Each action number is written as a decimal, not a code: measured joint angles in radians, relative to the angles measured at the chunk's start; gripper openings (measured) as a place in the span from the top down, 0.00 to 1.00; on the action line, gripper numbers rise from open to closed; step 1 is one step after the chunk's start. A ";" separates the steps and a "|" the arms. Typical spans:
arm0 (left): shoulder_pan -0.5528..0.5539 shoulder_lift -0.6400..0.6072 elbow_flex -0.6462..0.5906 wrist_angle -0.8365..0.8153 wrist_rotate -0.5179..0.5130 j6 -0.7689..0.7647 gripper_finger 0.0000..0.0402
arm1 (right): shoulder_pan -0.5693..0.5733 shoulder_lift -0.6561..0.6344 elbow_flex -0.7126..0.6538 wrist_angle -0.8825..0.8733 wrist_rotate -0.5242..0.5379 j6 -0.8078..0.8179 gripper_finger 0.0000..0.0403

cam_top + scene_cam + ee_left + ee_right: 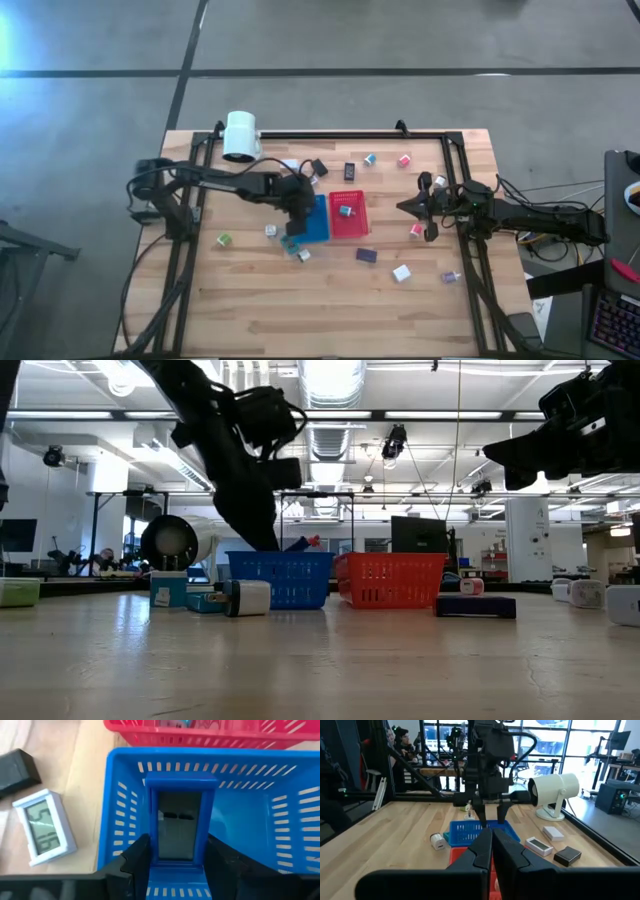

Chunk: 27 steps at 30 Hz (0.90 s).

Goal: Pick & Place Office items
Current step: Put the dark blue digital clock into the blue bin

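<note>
A: Blue plastic fills the left wrist view: the left gripper [177, 852] is lowered into the blue basket [250, 815], its fingers pinching a blue-framed display unit [178, 827] upright between them.

B: And from above?

A: The left gripper [293, 212] sits over that basket's left edge, with the red basket [349, 226] just beside it on the right, holding a small teal-and-white item [346, 210].

B: Where are the other office items?

A: Scattered on the wooden table [330, 300]: a green block [224, 240] left of the baskets, a dark purple block [366, 255] and a white block [401, 273] below the red one, a black one [349, 171] above.

B: The right gripper?

A: The right gripper [412, 207] hangs above the table right of the red basket, fingers pressed together, carrying nothing. A white lamp head [241, 136] stands at the far edge.
</note>
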<state>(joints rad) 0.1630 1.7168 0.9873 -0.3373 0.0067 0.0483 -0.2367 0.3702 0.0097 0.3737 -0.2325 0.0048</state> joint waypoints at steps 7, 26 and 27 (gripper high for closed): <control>-0.001 0.051 0.015 -0.010 0.001 0.001 0.64 | 0.000 0.000 0.000 -0.001 0.001 0.000 0.98; -0.001 0.115 0.027 -0.008 0.005 0.026 0.57 | 0.000 0.000 0.000 -0.003 0.008 -0.001 0.98; -0.001 0.115 0.027 -0.008 0.004 0.026 0.53 | 0.000 0.000 0.000 -0.003 0.008 -0.001 0.98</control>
<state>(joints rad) 0.1616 1.8317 1.0142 -0.3456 0.0108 0.0738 -0.2366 0.3698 0.0097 0.3706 -0.2245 0.0040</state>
